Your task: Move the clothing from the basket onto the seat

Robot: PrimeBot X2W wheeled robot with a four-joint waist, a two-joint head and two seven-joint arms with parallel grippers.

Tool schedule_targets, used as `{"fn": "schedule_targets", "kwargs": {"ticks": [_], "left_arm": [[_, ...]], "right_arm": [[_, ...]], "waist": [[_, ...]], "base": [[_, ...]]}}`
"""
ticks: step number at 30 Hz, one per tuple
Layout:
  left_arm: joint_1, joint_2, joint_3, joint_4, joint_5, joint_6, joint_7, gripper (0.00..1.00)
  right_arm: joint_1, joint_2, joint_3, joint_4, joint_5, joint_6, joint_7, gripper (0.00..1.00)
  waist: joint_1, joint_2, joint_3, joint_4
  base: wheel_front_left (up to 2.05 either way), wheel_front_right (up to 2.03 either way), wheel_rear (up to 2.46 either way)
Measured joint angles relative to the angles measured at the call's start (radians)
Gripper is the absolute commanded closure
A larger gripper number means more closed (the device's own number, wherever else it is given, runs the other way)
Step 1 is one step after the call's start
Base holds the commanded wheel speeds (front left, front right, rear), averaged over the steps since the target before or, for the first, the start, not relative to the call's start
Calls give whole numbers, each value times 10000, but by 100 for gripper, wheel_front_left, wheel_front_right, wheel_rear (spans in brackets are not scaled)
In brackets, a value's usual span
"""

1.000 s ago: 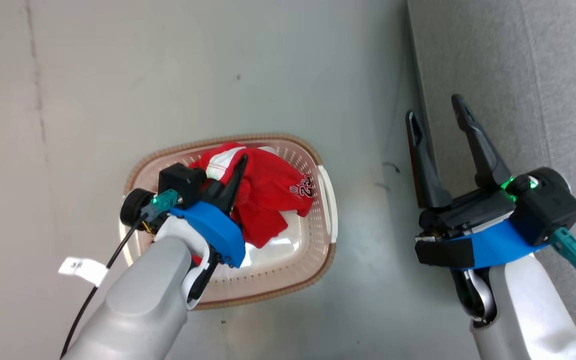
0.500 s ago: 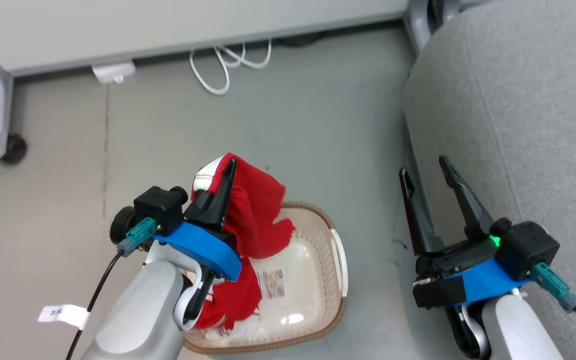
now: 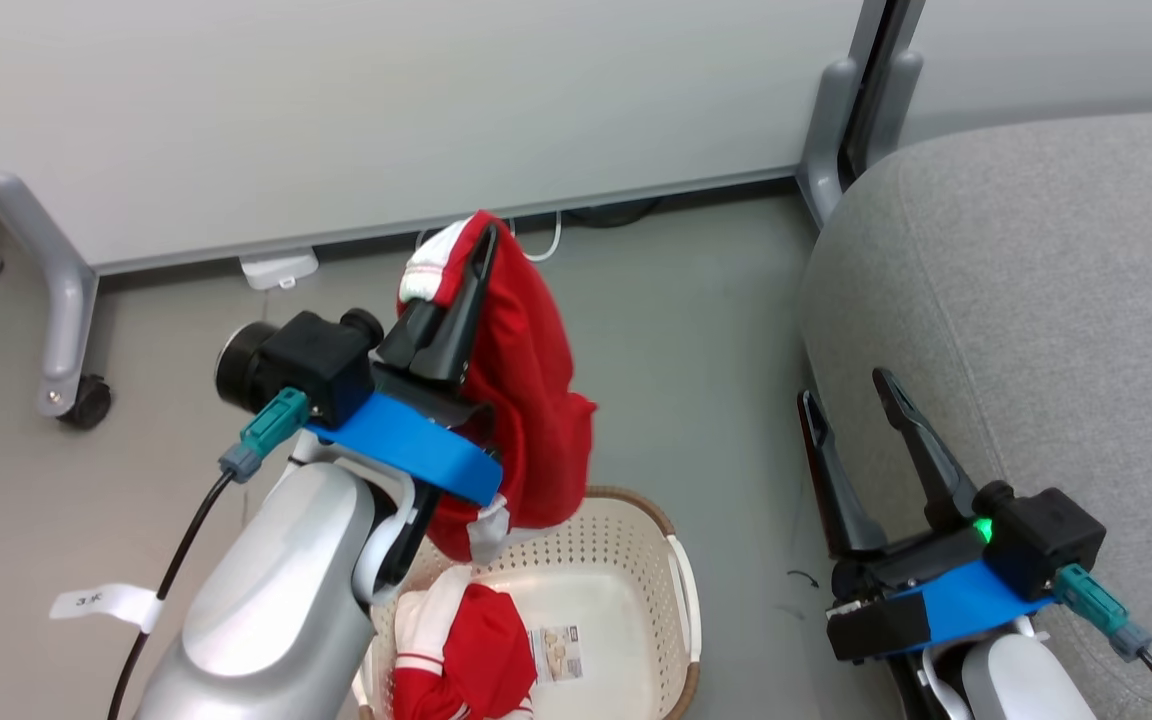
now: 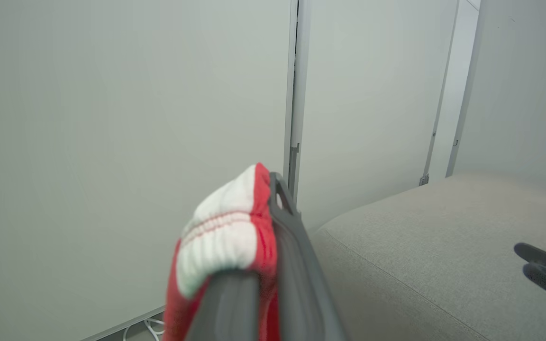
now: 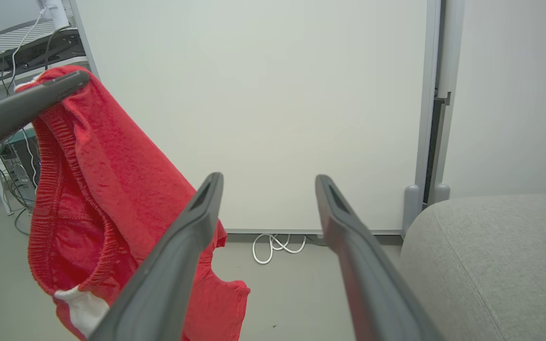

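Left gripper [image 3: 481,250] clamped tight on the white cuff of a red garment [image 3: 531,400], raised above the basket [image 3: 684,600]. Cloth hangs straight down from the fingertips, long axis vertical, lower end over the basket's far side. Second garment [image 3: 471,650] lies bunched inside the basket, left part. Seat [image 3: 1036,300] lies to the right of the held garment, well apart, bare floor between. Right gripper [image 3: 844,392] spread wide, empty, just beside the seat's edge: the nearer arm, but not carrying. Judgement: the carry goes rightward, and the hanging tail must clear the seat's front edge.
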Motion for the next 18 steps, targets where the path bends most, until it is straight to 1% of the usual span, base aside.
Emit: {"fn": "schedule_targets", "kwargs": {"ticks": [10,18], "left_arm": [[-755,-50,-522,-719,-27,0,0,100],[-902,-138,-853,-851,-111,0,0,100]], "right_arm": [[500,0,27,42,178,0,0,0],[717,-2,29,4,257,0,0,0]], "waist": [[1,0,-722,-56],[1,0,-1022,-71]], "base": [[0,0,0],[0,0,0]]}}
